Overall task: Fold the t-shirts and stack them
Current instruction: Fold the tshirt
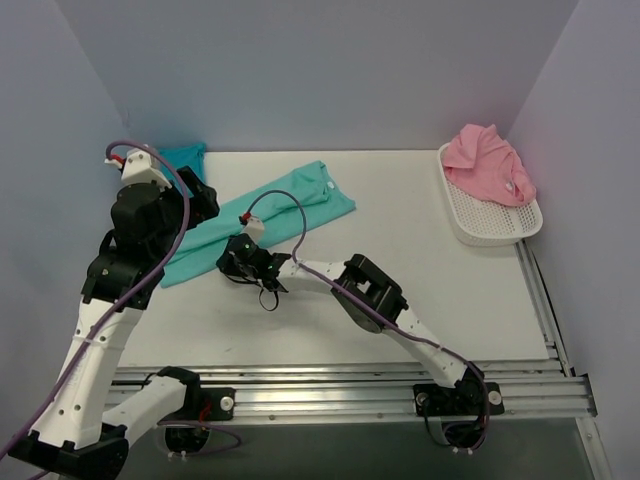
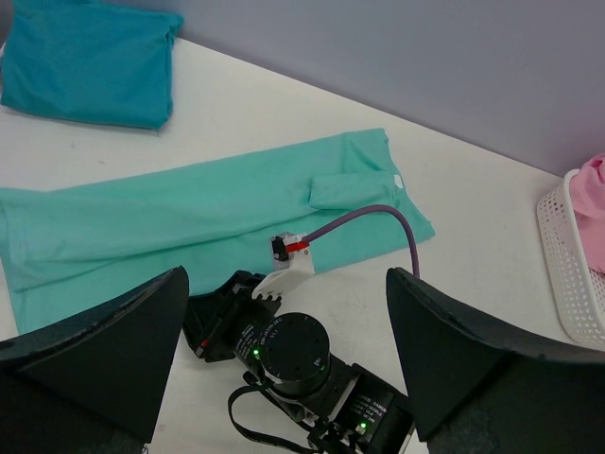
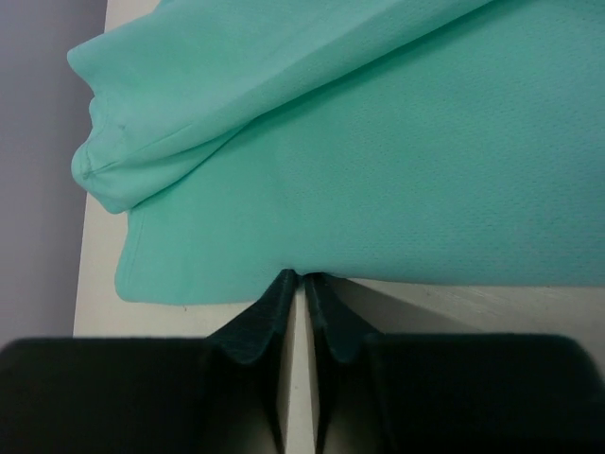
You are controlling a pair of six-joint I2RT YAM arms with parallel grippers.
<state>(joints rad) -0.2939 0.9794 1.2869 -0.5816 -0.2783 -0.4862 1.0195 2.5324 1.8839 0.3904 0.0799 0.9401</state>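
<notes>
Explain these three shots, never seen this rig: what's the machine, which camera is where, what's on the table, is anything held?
Two robot arms are bolted at the table's near edge. One picture looks down from above; the other two come from cameras on each wrist.

On the table lie a sea-green t-shirt, folded lengthwise, and a folded turquoise-blue t-shirt at the far left. A pink t-shirt sits in a white basket.

The left pincer hangs open, holding nothing. The right pincer has its fingers together at the green shirt's near edge, seemingly pinching it.

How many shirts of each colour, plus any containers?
Sea-green cloth t-shirt, laid out on table: 1
Turquoise-blue cloth t-shirt, folded: 1
Pink cloth t-shirt, in basket: 1
White plastic mesh basket: 1
Total: 4
</notes>
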